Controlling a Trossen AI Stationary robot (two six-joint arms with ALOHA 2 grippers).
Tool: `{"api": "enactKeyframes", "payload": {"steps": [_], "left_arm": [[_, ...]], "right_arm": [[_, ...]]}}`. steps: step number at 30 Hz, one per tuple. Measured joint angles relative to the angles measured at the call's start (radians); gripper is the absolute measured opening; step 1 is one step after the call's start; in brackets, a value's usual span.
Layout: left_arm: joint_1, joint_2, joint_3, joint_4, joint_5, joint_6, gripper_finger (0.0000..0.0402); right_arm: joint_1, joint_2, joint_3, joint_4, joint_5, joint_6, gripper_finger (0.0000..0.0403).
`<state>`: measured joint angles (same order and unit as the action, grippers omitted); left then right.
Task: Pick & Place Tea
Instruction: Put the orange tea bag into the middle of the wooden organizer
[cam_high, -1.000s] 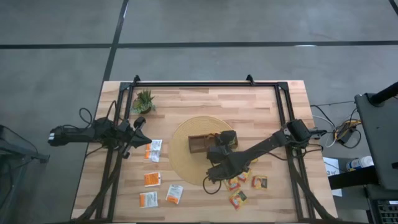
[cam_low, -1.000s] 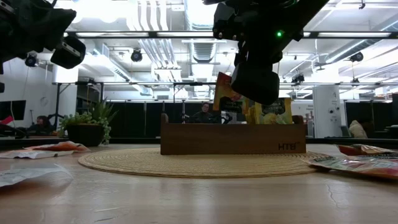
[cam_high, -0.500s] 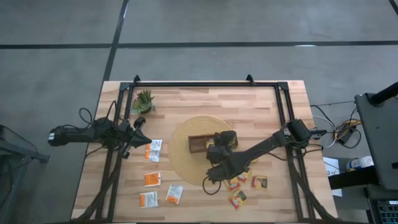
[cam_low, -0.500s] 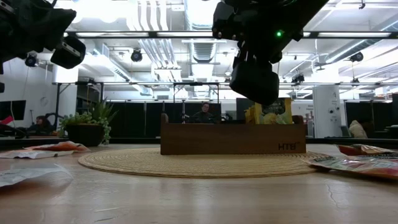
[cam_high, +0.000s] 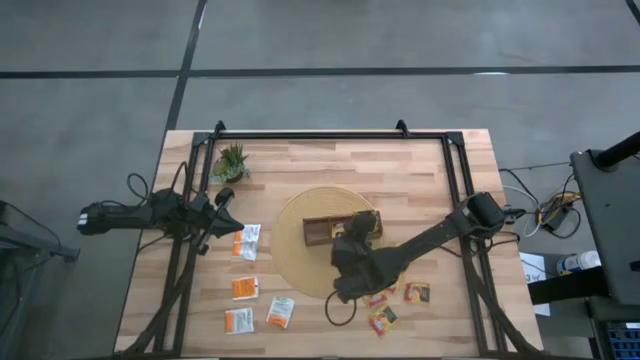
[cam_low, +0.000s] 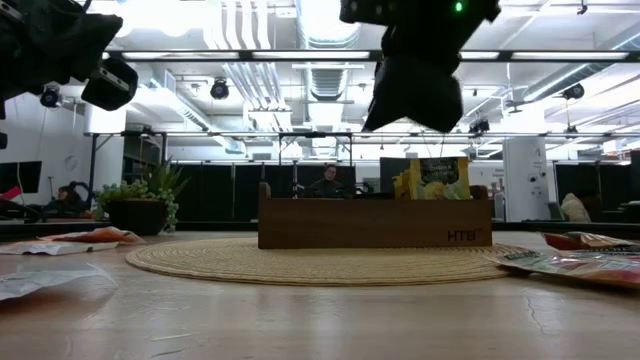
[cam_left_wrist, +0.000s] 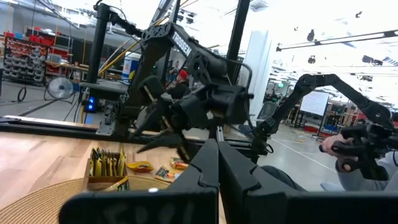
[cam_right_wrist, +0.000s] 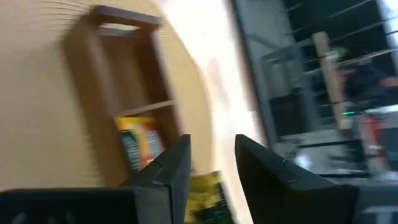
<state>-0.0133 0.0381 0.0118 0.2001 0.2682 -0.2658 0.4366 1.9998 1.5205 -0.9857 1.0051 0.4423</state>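
Centre of the high view: the right gripper (cam_high: 347, 250) is still over the wooden tray (cam_high: 318, 231) on the round woven mat (cam_high: 290, 250), fingers now parted and empty, where a second ago they carried a sachet above it. That sachet now lies in the tray (cam_low: 440, 180), so one placement looks done. Loose tea sachets (cam_high: 245, 288) remain lower left and lower right (cam_high: 417, 292); left gripper (cam_high: 222, 198) waits shut, left of frame, holding nothing.
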Motion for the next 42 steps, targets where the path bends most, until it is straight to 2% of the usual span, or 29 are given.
{"api": "enactKeyframes", "payload": {"steps": [4, 7, 19, 24, 30, 42], "left_arm": [[0.000, 0.000, 0.000, 0.000, 0.000, 0.000, 0.0000], [0.000, 0.000, 0.000, 0.000, 0.000, 0.000, 0.0000], [0.000, 0.000, 0.000, -0.001, 0.000, 0.000, 0.0000], [0.000, 0.000, 0.000, -0.001, 0.000, 0.000, 0.0000], [0.000, 0.000, 0.000, -0.002, 0.000, 0.000, 0.0000], [0.000, 0.000, 0.000, -0.001, 0.000, 0.000, 0.0000]], "right_arm": [[-0.005, -0.024, 0.005, 0.008, -0.203, 0.004, 0.0113], [-0.006, -0.028, -0.005, 0.009, -0.266, 0.032, 0.0108], [-0.053, -0.028, -0.110, 0.090, -0.288, 0.044, 0.0088], [-0.075, -0.028, -0.154, 0.193, -0.378, -0.044, 0.0087], [-0.093, -0.028, -0.183, 0.266, -0.380, -0.098, 0.0085], [-0.118, -0.028, -0.182, 0.260, -0.385, -0.084, 0.0034]]}}
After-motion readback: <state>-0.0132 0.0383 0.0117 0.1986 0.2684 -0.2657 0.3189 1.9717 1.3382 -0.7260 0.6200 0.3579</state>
